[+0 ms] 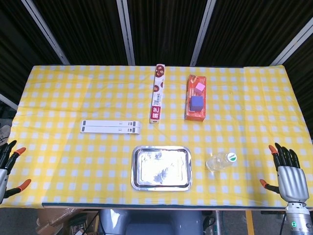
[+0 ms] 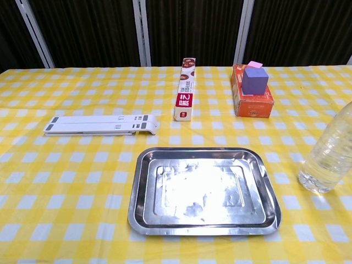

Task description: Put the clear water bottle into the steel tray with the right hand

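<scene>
The clear water bottle (image 1: 220,162) (image 2: 329,152) with a green cap stands upright on the yellow checked cloth, just right of the steel tray (image 1: 161,168) (image 2: 203,191), which holds nothing. My right hand (image 1: 287,169) hovers at the table's right front corner, well right of the bottle, fingers spread and holding nothing. At the left front edge my left hand (image 1: 7,166) is partly cut off by the frame, its fingers apart and empty. Neither hand shows in the chest view.
A white folded stand (image 1: 111,127) lies left of centre. A long red-and-white box (image 1: 157,93) lies behind the tray. An orange box (image 1: 195,98) with a purple cube (image 1: 196,102) and pink block on it sits at the back right.
</scene>
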You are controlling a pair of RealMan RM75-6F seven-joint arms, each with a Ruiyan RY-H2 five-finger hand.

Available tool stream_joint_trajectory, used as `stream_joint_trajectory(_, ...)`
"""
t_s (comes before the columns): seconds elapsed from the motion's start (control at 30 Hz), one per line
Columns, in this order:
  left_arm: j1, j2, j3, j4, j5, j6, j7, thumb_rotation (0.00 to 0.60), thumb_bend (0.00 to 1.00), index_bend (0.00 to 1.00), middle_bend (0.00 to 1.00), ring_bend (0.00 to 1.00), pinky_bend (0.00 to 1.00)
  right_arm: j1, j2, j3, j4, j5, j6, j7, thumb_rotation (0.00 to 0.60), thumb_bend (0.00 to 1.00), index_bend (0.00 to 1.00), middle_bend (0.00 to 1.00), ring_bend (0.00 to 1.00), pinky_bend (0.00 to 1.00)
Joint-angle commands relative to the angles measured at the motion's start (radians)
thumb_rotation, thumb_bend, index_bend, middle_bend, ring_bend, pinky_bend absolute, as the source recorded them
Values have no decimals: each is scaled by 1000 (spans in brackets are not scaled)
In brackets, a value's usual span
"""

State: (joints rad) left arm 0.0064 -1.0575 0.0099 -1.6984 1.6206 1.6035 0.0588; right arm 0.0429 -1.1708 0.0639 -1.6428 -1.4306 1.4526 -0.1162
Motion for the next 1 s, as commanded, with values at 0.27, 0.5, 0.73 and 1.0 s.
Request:
stream_joint_trajectory(0.27,7,0,14,-15,16,3,17,600,202,152,0,0,0,78,43,-45,7,-5,-243,340,600,27,23,2,0,0)
stream_joint_trajectory(0.5,3,6,9,-16,5,-5,9,600,203,152,0,0,0,148,-15,-36,56,-70,-311,542,600,27,0,2,0,0)
stream_joint_trajectory(0.73,5,10,9,-16,0,-5,2,600,202,152,0,0,0,200,-70,4,51,-28,-369,721,600,27,0,2,0,0)
stream_joint_trajectory(1.0,5,6,8,-18,-1,-8,14,600,203,151,0,0,0,231,-139,26,104,32,-424,802,600,26,0,2,0,0)
